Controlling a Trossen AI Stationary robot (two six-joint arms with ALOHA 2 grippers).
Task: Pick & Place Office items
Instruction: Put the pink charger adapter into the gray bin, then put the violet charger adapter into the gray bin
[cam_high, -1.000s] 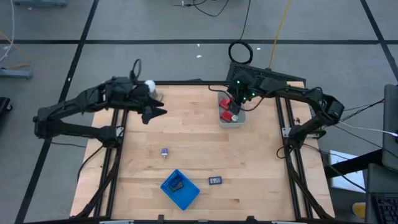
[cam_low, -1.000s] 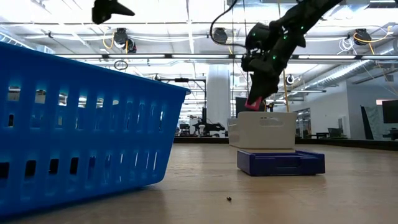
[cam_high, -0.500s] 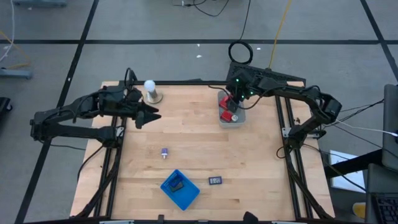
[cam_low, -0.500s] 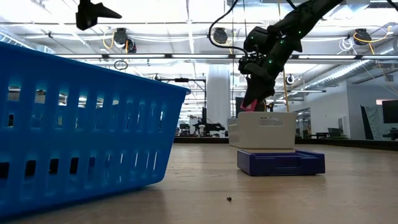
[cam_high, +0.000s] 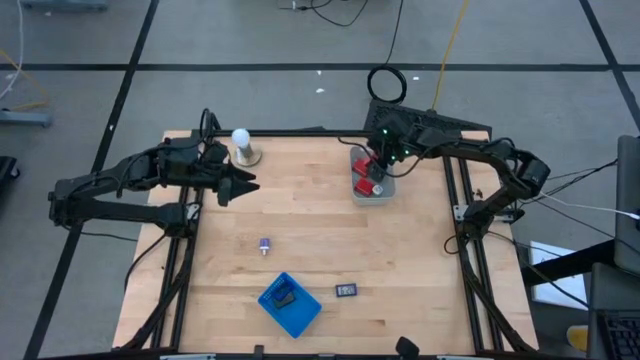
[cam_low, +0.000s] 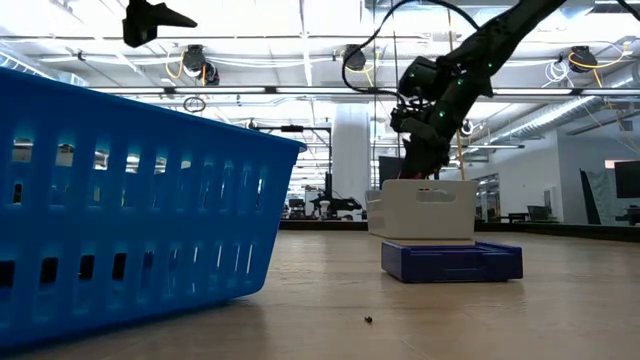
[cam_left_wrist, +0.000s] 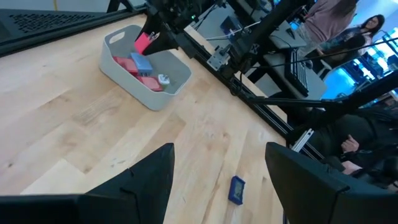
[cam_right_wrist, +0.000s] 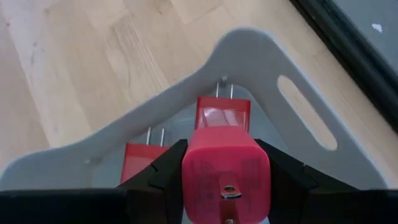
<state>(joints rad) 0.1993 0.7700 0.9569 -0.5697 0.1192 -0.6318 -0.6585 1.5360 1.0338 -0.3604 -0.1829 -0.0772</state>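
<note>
Red plug block (cam_right_wrist: 225, 171): clamped between the fingers of the right claw (cam_high: 374, 168), hanging just above the grey bin (cam_high: 372, 190) at the far right of the bench (cam_high: 400, 250). Placing step in hand, by the look of it; next move likely a short drop into the bin and a release, clear of the red blocks (cam_right_wrist: 222, 112) already lying inside with prongs showing.

Bin contents, from the left wrist view: red pieces, one pale blue piece (cam_left_wrist: 141, 62); exact count not clear.

Still out on the bench: small purple bit (cam_high: 265, 245) near the middle; flat dark rectangle (cam_high: 346, 290) toward the near edge; blue basket (cam_high: 290, 304) beside it with a dark piece inside.

Left claw (cam_high: 240, 184): fingers apart, holding nothing, raised over the far left of the bench, just beside the white ball on its stand (cam_high: 241, 142).

Hard to make out: floor of the bin directly under the held block, hidden by the block itself; low view mostly taken up by the basket wall, right claw tips lost behind the bin rim; a dark blue flat box in front of the bin there, kind not clear.
</note>
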